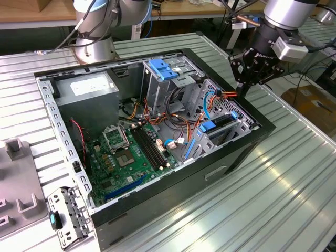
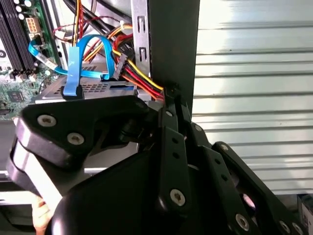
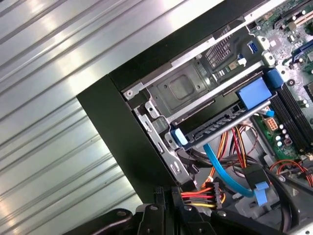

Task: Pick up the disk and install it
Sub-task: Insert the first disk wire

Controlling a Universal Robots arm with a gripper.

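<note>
Arm enters from the upper corner on the exterior view's right, its silver wrist segment angled downward. The black pincer [image 1: 242,89] hangs below the wrist, pointing down and slightly toward the exterior view's left. A grey camera block sits on the side of the wrist. In the second wrist view the pincer's [image 2: 168,98] black linkage bars with their silver screws converge to a narrow tip, fingers [image 2: 172,105] drawn nearly together with the red and yellow power cable between them. In the first wrist view the linkage tips [image 3: 166,196] likewise sit nearly closed, on the cable.
</note>
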